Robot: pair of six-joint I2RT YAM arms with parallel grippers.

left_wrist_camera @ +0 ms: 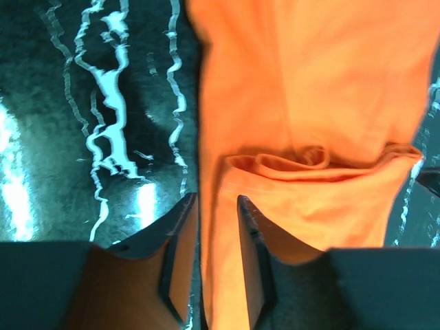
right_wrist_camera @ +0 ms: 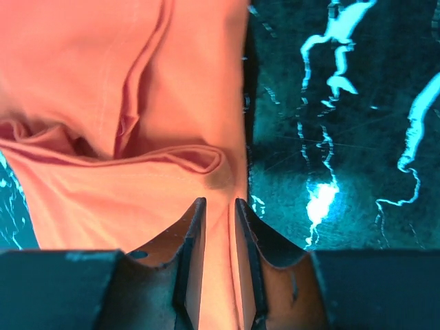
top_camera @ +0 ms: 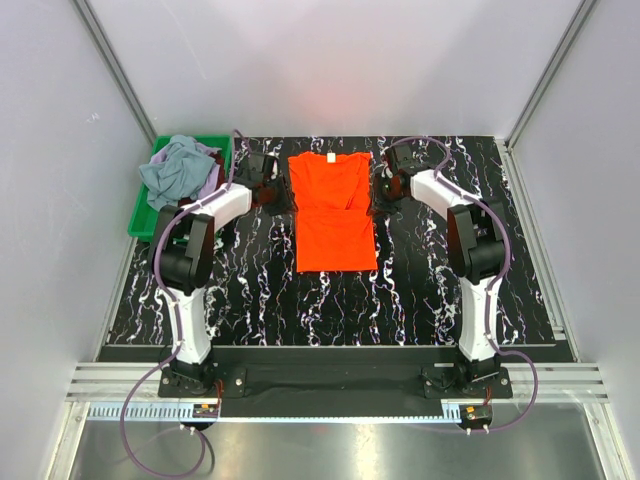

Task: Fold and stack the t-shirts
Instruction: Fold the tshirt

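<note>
On orange t-shirt point(top_camera: 334, 225), left gripper point(left_wrist_camera: 215, 199), right gripper point(right_wrist_camera: 220, 201) are open at half-hidden edges.

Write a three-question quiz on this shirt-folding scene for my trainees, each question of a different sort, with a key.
1. True or false: the orange-red t-shirt lies inside the green bin.
2. The left gripper and right gripper are each holding: A) the bin's rim; B) a side edge of the orange-red t-shirt; C) nothing.
3. What colour is the shirt on top in the bin?
Key: 1 false, it lies on the table; 2 C; 3 grey-blue, the grey-blue t-shirt.
</note>
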